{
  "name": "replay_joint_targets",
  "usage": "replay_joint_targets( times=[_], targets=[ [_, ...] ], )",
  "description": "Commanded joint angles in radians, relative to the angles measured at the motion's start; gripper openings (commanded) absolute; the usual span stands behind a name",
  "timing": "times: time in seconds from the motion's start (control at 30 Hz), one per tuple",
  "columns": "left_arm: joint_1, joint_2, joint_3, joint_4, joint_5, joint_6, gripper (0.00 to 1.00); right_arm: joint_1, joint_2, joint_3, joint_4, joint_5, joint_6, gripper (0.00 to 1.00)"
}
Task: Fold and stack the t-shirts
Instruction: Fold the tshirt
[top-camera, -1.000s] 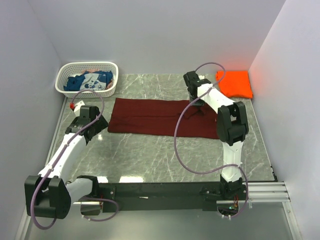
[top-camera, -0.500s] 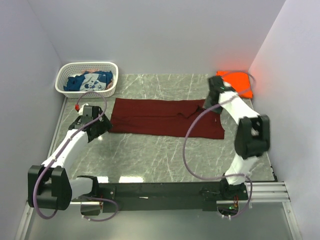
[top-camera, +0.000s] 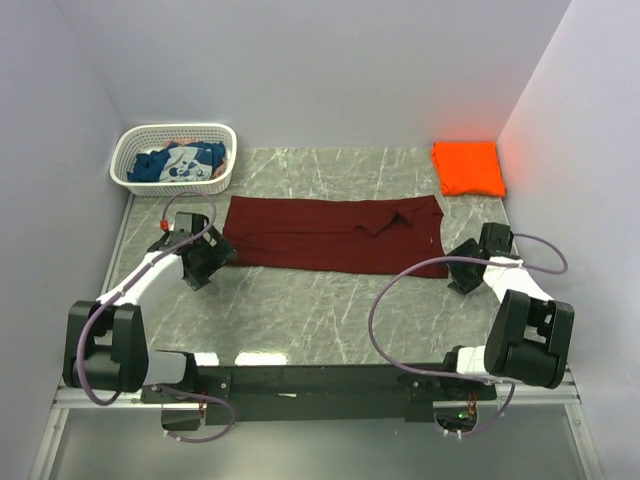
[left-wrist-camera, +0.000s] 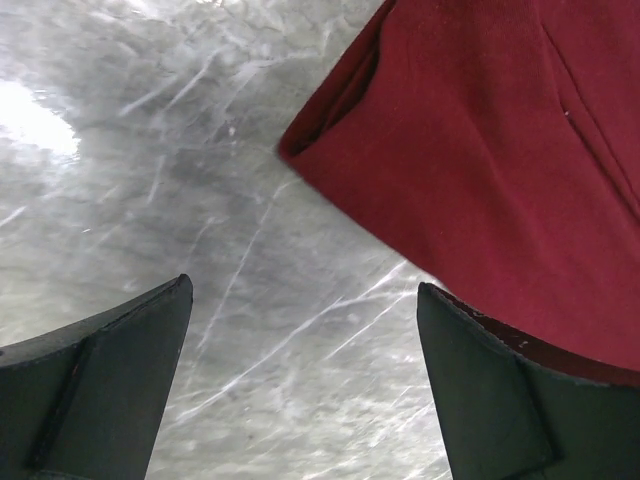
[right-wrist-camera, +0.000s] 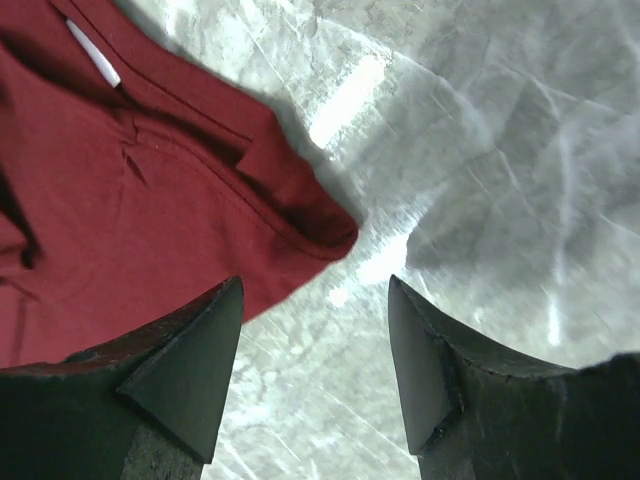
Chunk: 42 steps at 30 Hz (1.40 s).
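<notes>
Maroon shirt (top-camera: 335, 235) lies flat across the middle of the grey marbled desk (top-camera: 330, 310), folded into a long band running left to right, with a layer turned over near its right end. My left tool (left-wrist-camera: 305, 390) sits low over the desk at the band's near left corner. Its jaws are wide apart and hold nothing, and the cloth corner lies just ahead of the gap. My right tool (right-wrist-camera: 315, 370) sits at the near right corner, partly open and empty, with bare desk between its fingers and the cloth tip just ahead. Orange shirt (top-camera: 470, 168) rests folded in the far right corner of the desk, near but apart from the maroon one. Blue shirt (top-camera: 180, 163), white print showing, lies crumpled in the white basket (top-camera: 172, 186) at the far left corner.
</notes>
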Motion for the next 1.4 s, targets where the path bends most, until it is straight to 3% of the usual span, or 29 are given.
replay_joint_targets(
  times=[0.0, 0.3, 0.43, 0.87, 1.07, 1.17, 1.27, 1.37],
  targets=[
    [0.004, 0.04, 0.025, 0.071, 0.039, -0.05, 0.98, -0.04, 0.002, -0.045, 0.17, -0.133, 0.043, 0.66],
    [0.004, 0.12, 0.06, 0.089, 0.068, -0.072, 0.92, -0.098, 0.116, -0.112, 0.288, -0.165, 0.045, 0.59],
    [0.004, 0.14, 0.063, 0.096, 0.062, -0.086, 0.9, -0.103, 0.134, -0.105, 0.281, -0.167, 0.031, 0.51],
    [0.018, 0.186, 0.071, 0.128, -0.043, -0.171, 0.8, -0.109, 0.16, -0.096, 0.264, -0.156, -0.007, 0.46],
    [0.023, 0.227, 0.065, 0.137, -0.079, -0.176, 0.68, -0.117, 0.169, -0.089, 0.265, -0.156, -0.016, 0.39],
    [0.024, 0.246, 0.059, 0.134, -0.102, -0.181, 0.58, -0.118, 0.185, -0.076, 0.258, -0.145, -0.027, 0.3],
    [0.03, 0.258, 0.054, 0.11, -0.11, -0.181, 0.45, -0.123, 0.191, -0.063, 0.242, -0.139, -0.038, 0.2],
    [0.032, 0.246, 0.031, 0.094, -0.113, -0.182, 0.21, -0.127, 0.177, -0.056, 0.218, -0.122, -0.044, 0.1]
  ],
)
